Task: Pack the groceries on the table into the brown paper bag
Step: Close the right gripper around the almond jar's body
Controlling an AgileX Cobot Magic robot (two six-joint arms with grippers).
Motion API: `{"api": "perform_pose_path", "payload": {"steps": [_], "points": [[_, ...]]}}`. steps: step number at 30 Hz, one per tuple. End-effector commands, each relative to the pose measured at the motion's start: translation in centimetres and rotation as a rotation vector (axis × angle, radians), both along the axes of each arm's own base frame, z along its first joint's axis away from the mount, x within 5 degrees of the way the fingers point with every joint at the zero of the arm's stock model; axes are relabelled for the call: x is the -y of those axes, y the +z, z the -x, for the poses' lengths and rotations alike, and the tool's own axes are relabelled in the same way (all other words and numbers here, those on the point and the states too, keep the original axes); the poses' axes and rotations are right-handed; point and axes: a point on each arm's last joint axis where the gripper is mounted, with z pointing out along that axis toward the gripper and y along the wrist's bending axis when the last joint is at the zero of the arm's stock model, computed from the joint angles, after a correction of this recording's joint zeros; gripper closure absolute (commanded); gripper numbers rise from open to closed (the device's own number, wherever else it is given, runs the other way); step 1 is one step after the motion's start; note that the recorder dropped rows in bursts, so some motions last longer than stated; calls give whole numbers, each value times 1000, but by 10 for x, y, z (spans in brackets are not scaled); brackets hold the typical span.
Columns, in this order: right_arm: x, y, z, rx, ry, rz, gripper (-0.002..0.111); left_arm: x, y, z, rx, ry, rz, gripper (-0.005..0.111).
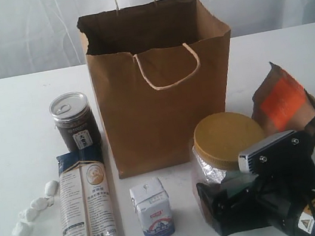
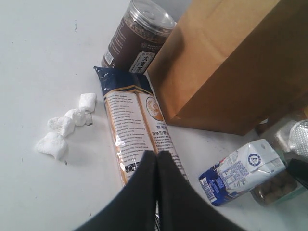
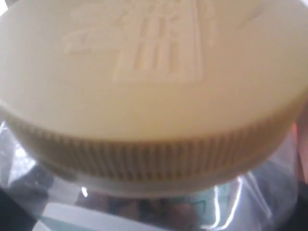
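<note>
The table holds one bag, one dark jar, one gold-lidded jar, one noodle packet, one carton, one pouch and four sweets. The left gripper is clenched, empty; the right gripper gapes around the gold-lidded jar, hiding its base.

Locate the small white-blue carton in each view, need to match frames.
Exterior: small white-blue carton stands front centre, before the brown paper bag, right of the long noodle packet.
Left wrist: carton between that packet and the bag's base.
Right wrist: not in it; only the gold-lidded clear jar shows.
Landmark: the bag, in exterior and left wrist; the jar links right wrist to exterior.
</note>
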Motion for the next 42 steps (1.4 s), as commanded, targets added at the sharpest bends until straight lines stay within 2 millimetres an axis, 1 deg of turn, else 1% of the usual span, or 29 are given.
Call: {"api": "perform_pose_path", "payload": {"steps": [1, 2, 3, 4, 8, 10, 15, 21, 25, 32, 38, 42], "points": [[-3, 4, -5, 2, -43, -33, 12, 1, -1, 1, -4, -13, 8, 107], [-5, 5, -6, 0, -41, -37, 22, 1, -1, 1, -4, -13, 8, 107], [-5, 4, -6, -4, -39, -36, 29, 1, -1, 1, -4, -13, 8, 107], [-6, 4, -6, -10, -31, -32, 40, 1, -1, 1, -4, -13, 8, 107], [-9, 0, -2, -48, 40, 5, 89, 1, -1, 1, -4, -13, 8, 107], [-10, -3, 1, -78, 66, 26, 107, 1, -1, 1, -4, -13, 8, 107], [-9, -7, 6, -150, 81, 51, 108, 1, -1, 1, -4, -13, 8, 107], [-6, 6, 11, -180, 91, 12, 108, 1, -1, 1, -4, -13, 8, 107], [-4, 6, 14, -225, 65, 0, 108, 1, -1, 1, -4, -13, 8, 107], [-4, 6, 13, -168, 130, 96, 108, 1, -1, 1, -4, -13, 8, 107], [-4, 6, 13, -162, 136, 98, 108, 1, -1, 1, -4, -13, 8, 107], [-4, 12, 14, -133, 149, 82, 108, 1, -1, 1, -4, -13, 8, 107]]}}
